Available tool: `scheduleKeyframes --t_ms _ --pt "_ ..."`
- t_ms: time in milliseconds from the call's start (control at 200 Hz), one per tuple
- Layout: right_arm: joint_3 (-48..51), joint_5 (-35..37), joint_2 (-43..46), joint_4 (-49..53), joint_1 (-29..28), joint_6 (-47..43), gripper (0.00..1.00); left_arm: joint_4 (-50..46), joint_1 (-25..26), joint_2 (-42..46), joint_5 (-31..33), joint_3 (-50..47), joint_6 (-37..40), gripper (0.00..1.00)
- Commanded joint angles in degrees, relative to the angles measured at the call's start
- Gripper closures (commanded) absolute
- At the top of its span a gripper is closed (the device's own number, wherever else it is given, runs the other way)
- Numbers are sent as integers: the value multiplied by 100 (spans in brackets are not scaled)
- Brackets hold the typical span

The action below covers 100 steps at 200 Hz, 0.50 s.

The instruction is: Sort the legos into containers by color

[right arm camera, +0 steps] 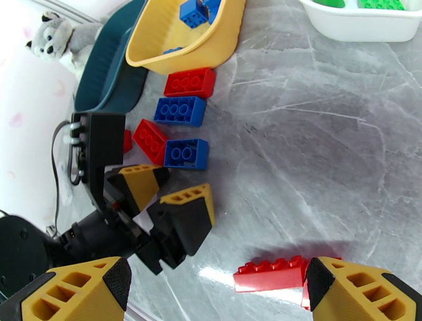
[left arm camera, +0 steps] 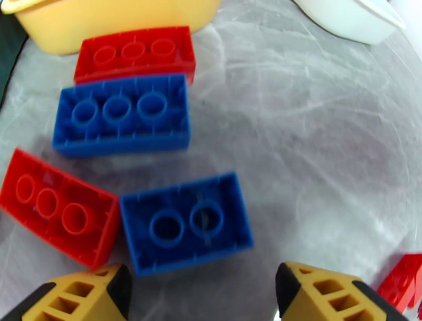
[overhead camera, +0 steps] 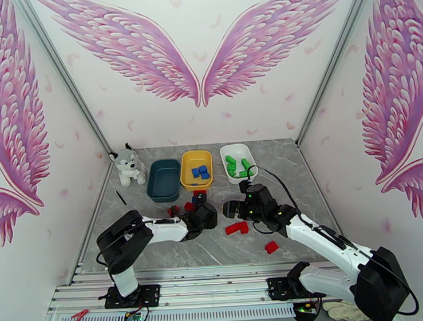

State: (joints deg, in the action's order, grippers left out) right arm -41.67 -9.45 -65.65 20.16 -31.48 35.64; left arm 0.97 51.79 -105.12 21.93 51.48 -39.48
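My left gripper (left arm camera: pixel 203 295) is open, and the near edge of an upturned blue lego (left arm camera: pixel 184 222) lies right at its yellow fingertips (left arm camera: pixel 100 295). Beyond it lie a second blue lego (left arm camera: pixel 124 116) and two red ones (left arm camera: pixel 134 53) (left arm camera: pixel 55 208). In the right wrist view the left gripper (right arm camera: pixel 182 179) points at that blue lego (right arm camera: pixel 185 154). My right gripper (right arm camera: pixel 216 295) is open above a long red lego (right arm camera: pixel 270 273) on the table. The yellow container (overhead camera: pixel 195 159) holds blue legos, the white container (overhead camera: pixel 238 151) green ones. The teal container (overhead camera: pixel 163 180) stands left of them.
A plush husky (overhead camera: pixel 126 166) sits at the back left beside the teal tray. Another red lego (overhead camera: pixel 270 247) lies near the front right, by the right arm. Both grippers (overhead camera: pixel 200 207) (overhead camera: pixel 234 209) hang close together mid-table. Bare marble stretches along the right side.
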Motion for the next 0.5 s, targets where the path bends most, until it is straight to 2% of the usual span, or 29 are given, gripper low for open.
scheduleKeyframes --t_ms 0,180,495 --pt "20 71 -35 66 55 83 6 -59 -170 -261 -84 270 143 25" --pt "15 28 -139 30 72 92 6 -134 -327 -548 -43 532 226 31" --pt "27 -39 -194 -4 119 101 6 -539 -192 -537 317 664 414 44"
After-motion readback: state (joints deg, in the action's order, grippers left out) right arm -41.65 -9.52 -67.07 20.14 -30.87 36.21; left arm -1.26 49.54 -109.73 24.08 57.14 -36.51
